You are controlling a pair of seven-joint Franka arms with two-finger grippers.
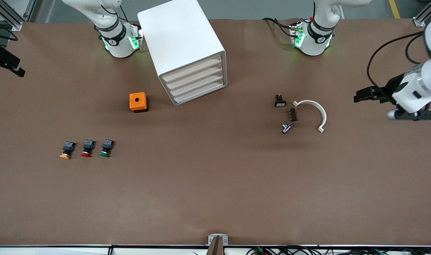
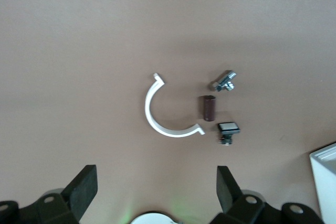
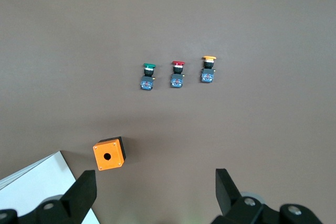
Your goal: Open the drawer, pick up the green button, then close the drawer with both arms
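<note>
1. The table [image 1: 215, 184] has a flat, matte brown surface, like a cloth or a mat, and grey floor shows past its edge at the robots' bases.
2. No brand, label or writing can be read on any object; the markings on the arms' base rings are too small to tell.
3. The white cabinet [image 1: 182, 46] is a smooth box with square corners. It stands between the two bases, and its four shallow drawers [image 1: 196, 82] with pale beige fronts are all shut.
4. The left gripper [image 2: 155, 192] is up in the air at the left arm's end of the table, and its two black fingers stand wide apart with nothing between them.
5. In the left wrist view, four small parts lie on the table in front of this gripper: a white half-ring clip [image 2: 167, 113], a brown cylinder [image 2: 209, 108], a shiny metal piece [image 2: 224, 81] and a small black part with a white top [image 2: 229, 129].
6. The right gripper [image 3: 155, 192] is also up in the air, with its fingers apart and empty; the front view shows it at its left edge.
7. The orange square box [image 3: 109, 154], with a round hole in its top, lies just in front of the right gripper, beside the cabinet corner.
8. The green button [image 3: 148, 75] lies farther out from the right gripper, on the open table and not in a drawer. It is the first of a row, next to the red button [image 3: 177, 73] and the orange-yellow button [image 3: 208, 68]. Each has a round cap and a black body with a blue mark.
9. Nothing stands between the right gripper and the buttons.
</note>
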